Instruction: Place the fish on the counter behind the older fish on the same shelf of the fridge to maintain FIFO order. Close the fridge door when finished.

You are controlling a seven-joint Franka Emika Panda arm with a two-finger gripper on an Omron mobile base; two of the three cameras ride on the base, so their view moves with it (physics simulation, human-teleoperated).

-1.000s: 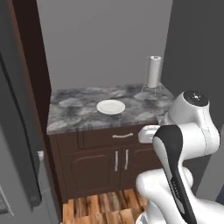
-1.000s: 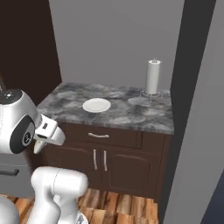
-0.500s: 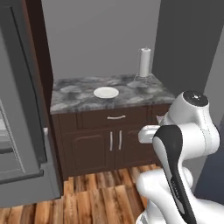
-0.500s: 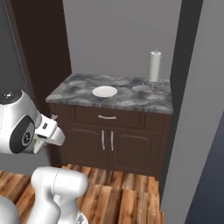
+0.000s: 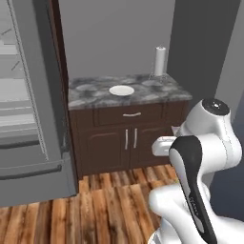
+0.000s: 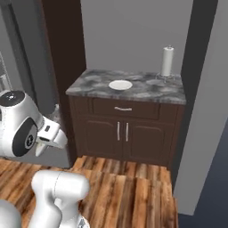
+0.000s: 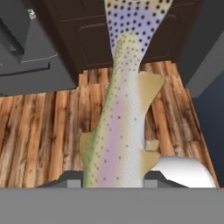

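**Fish is off the counter and riding in the gripper, fridge is next**

So the fish [image 7: 120, 118] is in the hand view, running from between the finger bases at the bottom straight up the middle, tail fin fanned out at the top. The gripper [image 7: 114, 177] looks clenched on the fish's body; the fingertips themselves are hidden behind it, but the fish hangs out over bare wood floor [image 7: 43, 127] with nothing else under it, so my read is it's held. Being gripped near one end with the long body sticking forward makes sense to me: that lets it slide lengthwise onto a shelf, past whatever sits at the front.

Looks-wise: slender, olive-tan along one edge, pale pinkish belly, covered in small dark speckles, with stubby tan fins out to the sides.

The counter [image 5: 143, 95] stands well apart from the arm, carrying just a white plate [image 5: 121, 90] and a paper towel roll [image 5: 159, 60] at the back right. The plate has no fish on it, which fits the pick being done. The fridge [image 5: 33, 119] stands open on the left of the left base view, pale shelves [image 5: 19, 116] showing inside. I can't spot the older fish from here, so which shelf is the target is still a guess.
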